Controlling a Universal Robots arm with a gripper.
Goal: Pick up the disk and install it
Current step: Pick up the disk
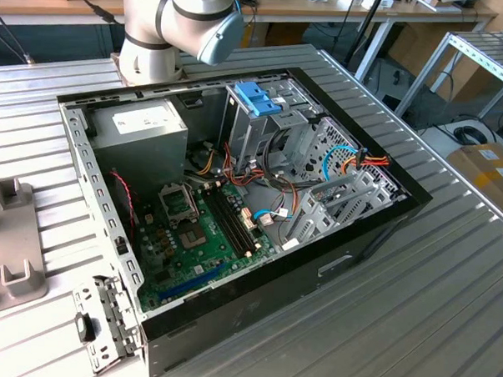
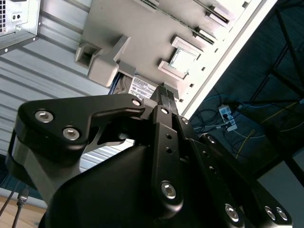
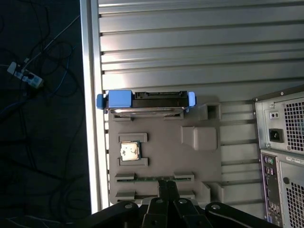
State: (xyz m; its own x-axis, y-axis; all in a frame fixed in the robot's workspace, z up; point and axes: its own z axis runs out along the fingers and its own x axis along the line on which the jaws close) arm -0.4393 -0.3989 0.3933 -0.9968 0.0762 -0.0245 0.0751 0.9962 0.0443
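The disk [image 3: 145, 101] stands on edge in a slot at one end of a grey holder [image 3: 199, 161]. It is dark, with a light-blue frame at both sides. In the second wrist view its white label [image 2: 142, 88] peeks out behind my fingers. My gripper [image 3: 167, 184] hovers above the middle of the holder, clear of the disk. Its black fingertips [image 2: 164, 92] are pressed together with nothing between them, so it is shut.
The open computer case [image 1: 234, 196] lies on the ribbed metal table [image 1: 447, 289], with a blue-latched drive cage [image 1: 260, 97] and a grey power supply box [image 1: 141, 129]. The holder also carries a processor chip [image 3: 129, 152] and a memory stick [image 3: 154, 179]. The table edge [image 3: 88, 95] runs beside it.
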